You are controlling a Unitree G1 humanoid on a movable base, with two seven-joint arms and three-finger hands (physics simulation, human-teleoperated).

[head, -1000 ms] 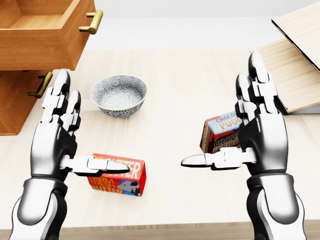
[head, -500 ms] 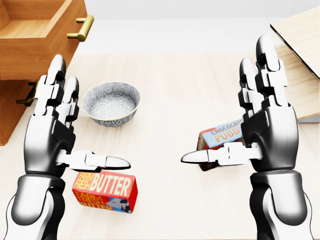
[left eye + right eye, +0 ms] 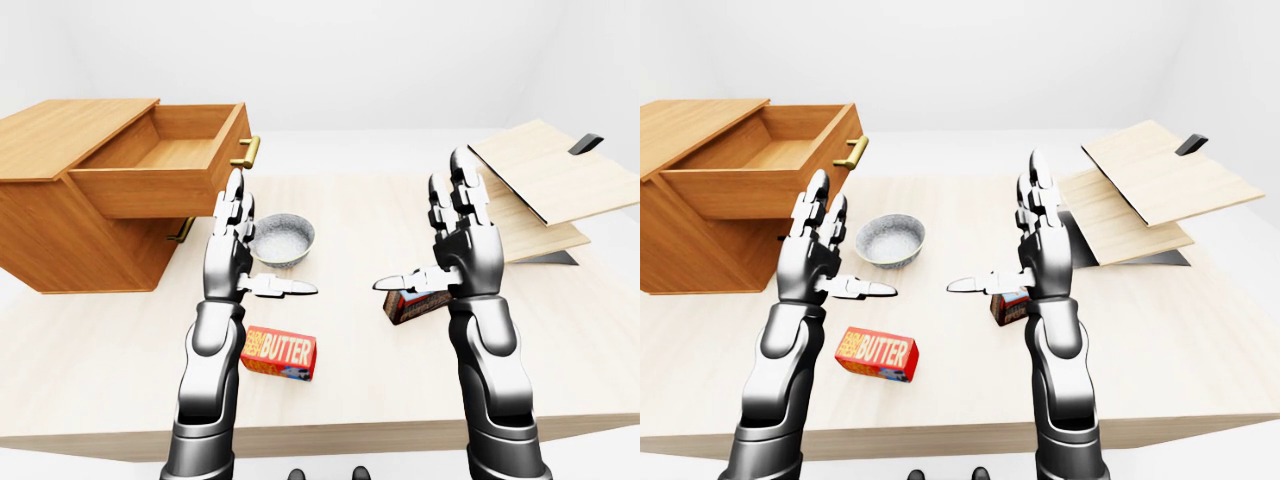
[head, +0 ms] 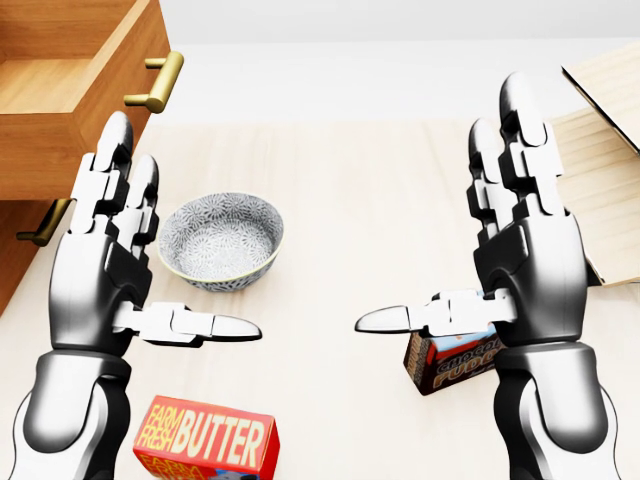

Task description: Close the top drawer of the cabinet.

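Observation:
The wooden cabinet [image 3: 50,230] stands on the table at the left of the left-eye view. Its top drawer [image 3: 160,178] is pulled out to the right and empty, and its brass handle [image 4: 155,82] sticks out. My left hand [image 4: 165,250] is open with fingers upright, held below and right of the drawer and apart from it. My right hand [image 4: 450,220] is open too, raised at the right. Neither hand touches anything.
A patterned bowl [image 4: 220,240] sits between my hands, right of the lower drawer handle [image 4: 40,225]. A red butter box [image 4: 205,440] lies below my left hand. A chocolate pudding box [image 4: 455,365] stands behind my right thumb. Propped wooden boards [image 3: 545,180] stand at right.
The camera has moved: the bowl, the boxes and the table have slid down in the head view. Both hands stay open and raised. The drawer is as far out as before.

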